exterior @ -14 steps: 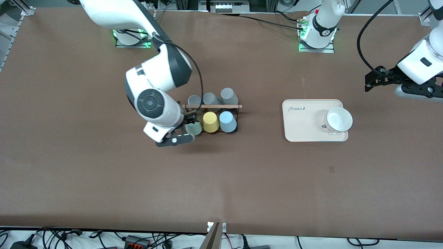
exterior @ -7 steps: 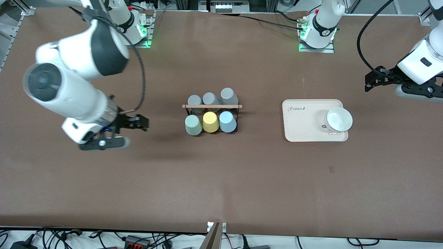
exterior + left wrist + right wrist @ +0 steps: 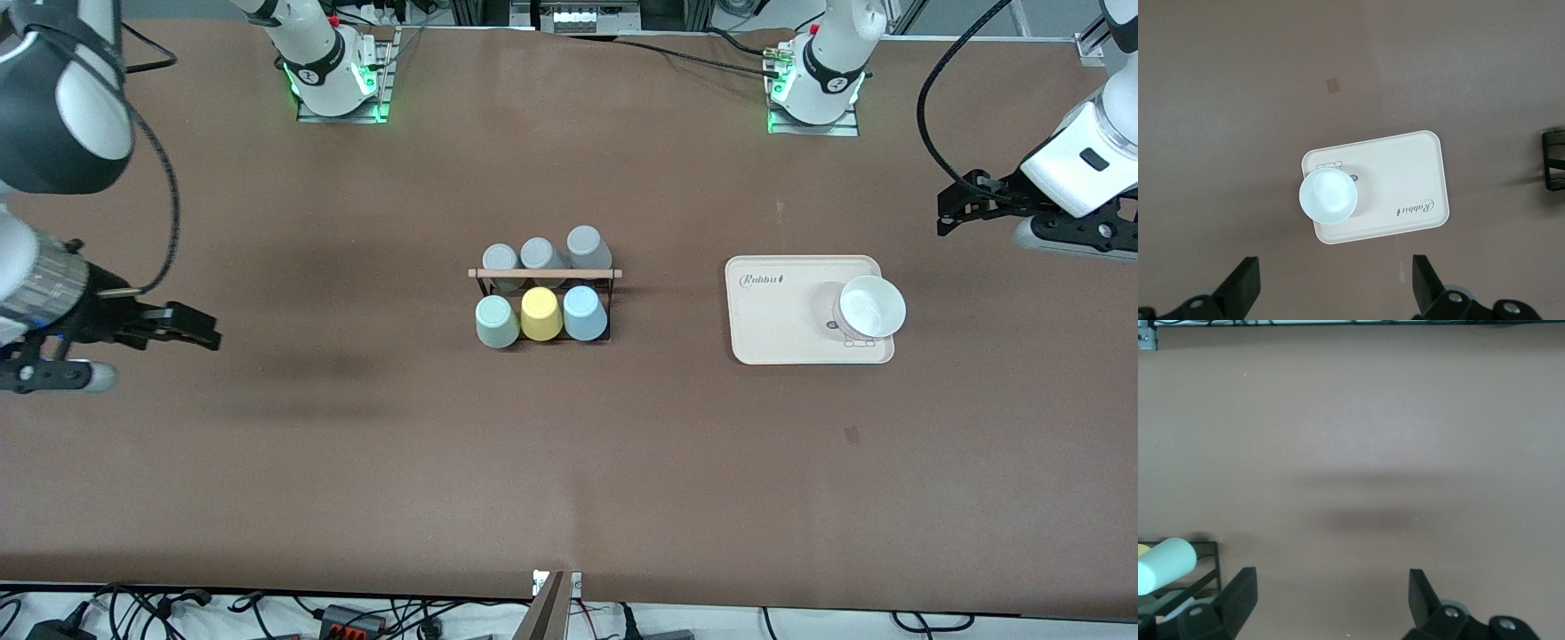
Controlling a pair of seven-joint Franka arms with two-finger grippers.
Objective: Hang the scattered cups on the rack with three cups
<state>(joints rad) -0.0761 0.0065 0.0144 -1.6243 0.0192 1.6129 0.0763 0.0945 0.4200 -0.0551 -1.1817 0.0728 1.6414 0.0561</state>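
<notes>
The black wire rack (image 3: 613, 289) with a wooden rod stands mid-table. On its row nearer the camera sit a mint green cup (image 3: 496, 321), a yellow cup (image 3: 540, 313) and a light blue cup (image 3: 584, 312); three grey cups (image 3: 542, 253) fill the farther row. My right gripper (image 3: 200, 327) hangs open and empty over bare table toward the right arm's end, well apart from the rack. Its wrist view catches the mint cup (image 3: 1165, 565) and a rack corner (image 3: 1208, 568). My left gripper (image 3: 944, 213) waits open and empty over the left arm's end.
A beige tray (image 3: 773, 311) lies between the rack and the left arm's end, with a white bowl (image 3: 871, 307) on it. The left wrist view shows the same tray (image 3: 1418, 173) and bowl (image 3: 1329, 195). Cables run along the table's near edge.
My right gripper has pulled away from the mint green cup at the rack and swung far toward the right arm's end. The cup stays on the rack. The left arm has not moved.
</notes>
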